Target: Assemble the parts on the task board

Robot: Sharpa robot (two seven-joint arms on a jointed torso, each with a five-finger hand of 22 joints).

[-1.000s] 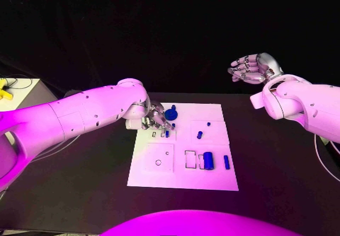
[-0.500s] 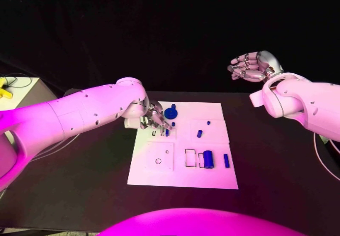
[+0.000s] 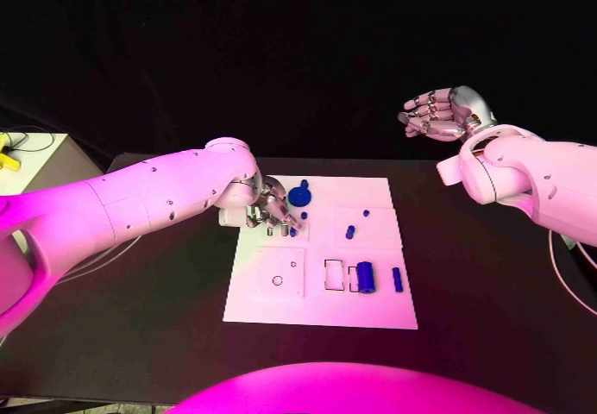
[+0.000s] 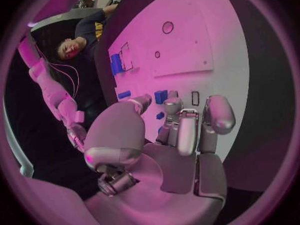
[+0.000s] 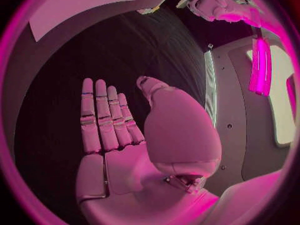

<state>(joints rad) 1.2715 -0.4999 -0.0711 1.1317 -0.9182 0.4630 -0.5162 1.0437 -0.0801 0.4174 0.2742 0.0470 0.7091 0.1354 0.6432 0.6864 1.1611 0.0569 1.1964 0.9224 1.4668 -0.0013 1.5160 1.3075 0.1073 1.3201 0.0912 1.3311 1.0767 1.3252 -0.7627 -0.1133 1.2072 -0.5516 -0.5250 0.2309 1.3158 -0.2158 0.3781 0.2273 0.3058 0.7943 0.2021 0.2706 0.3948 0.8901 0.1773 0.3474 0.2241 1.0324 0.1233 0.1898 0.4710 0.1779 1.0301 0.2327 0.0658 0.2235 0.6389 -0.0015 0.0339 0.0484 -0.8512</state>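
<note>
The white task board (image 3: 323,302) lies in the middle of the black table. My left hand (image 3: 272,213) is bent down over its far left corner, fingers curled in, thumb and a finger apart above a small blue part (image 4: 160,115). Just past the fingertips lie another small blue piece (image 4: 161,96) and a round blue part (image 3: 300,197). Two small blue pegs (image 3: 349,231) sit mid-board. A blue cylinder (image 3: 366,278) and a thin blue bar (image 3: 397,279) lie toward the near right. My right hand (image 3: 442,116) hangs high beyond the table's far right, its fingers (image 5: 103,120) straight, holding nothing.
Rectangular slot outlines (image 3: 336,276) and a small round hole (image 3: 278,281) mark the board's near half. A pale side table (image 3: 37,159) with a yellow object stands at the far left. Bare black tabletop (image 3: 485,285) surrounds the board.
My left hand has crept slightly down, fingers still curled at the same corner. The right hand has barely moved.
</note>
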